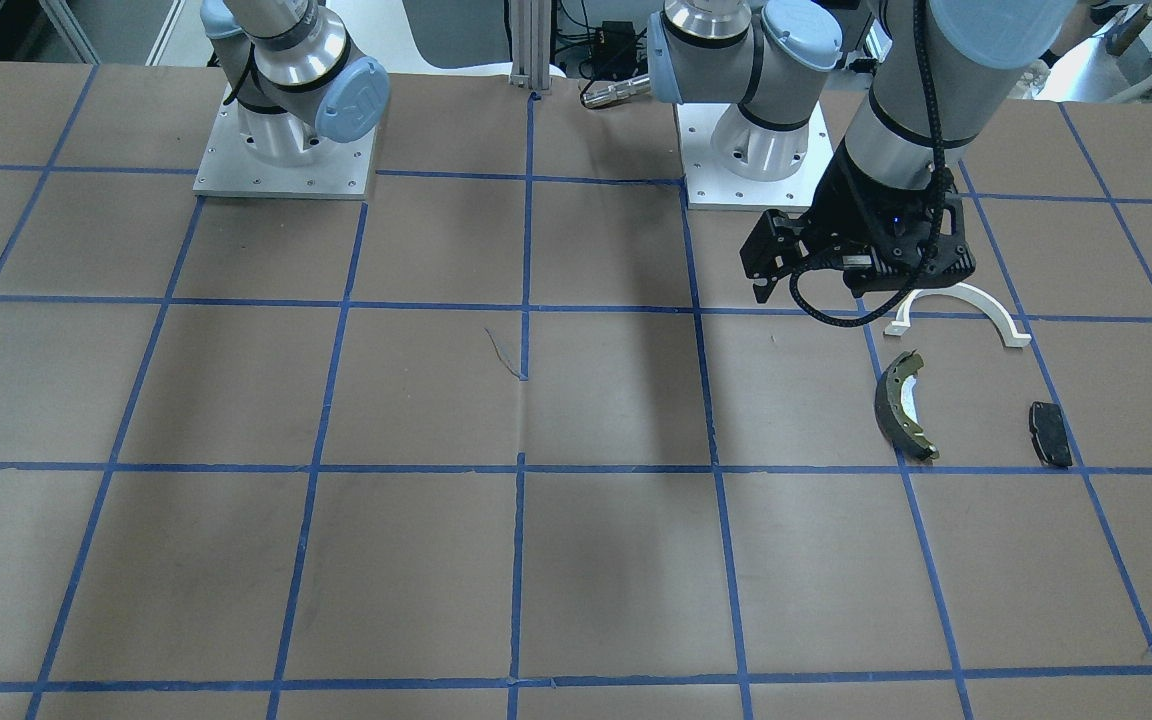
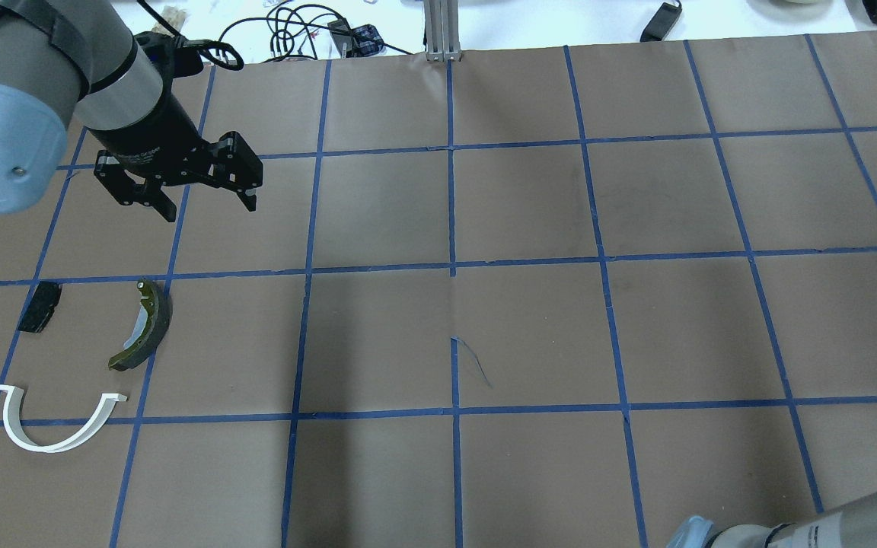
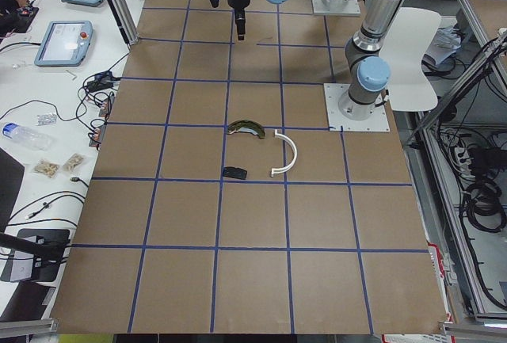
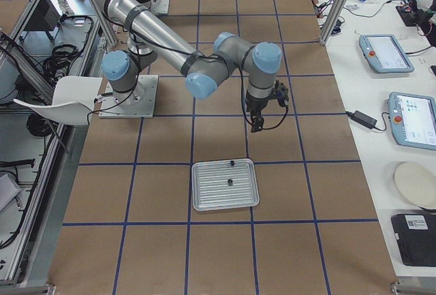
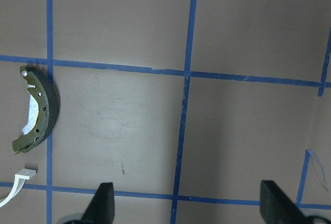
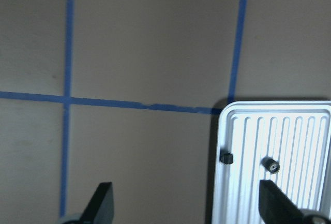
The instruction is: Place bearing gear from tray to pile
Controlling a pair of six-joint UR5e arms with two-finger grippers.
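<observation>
Left gripper spread, right gripper spread, two parts on one tray, three-part pile

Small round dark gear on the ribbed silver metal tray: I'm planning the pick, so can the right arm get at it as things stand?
Probably yes. The right gripper hangs open near the silver metal tray, and the small round gear lies uncovered; only a small black part sits beside it, apart.

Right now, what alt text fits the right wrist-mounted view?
Part of a silver tray fills the lower right, two small dark parts lying near its left edge. The right gripper, open and empty, frames the bottom over the blue-taped brown table.
</observation>
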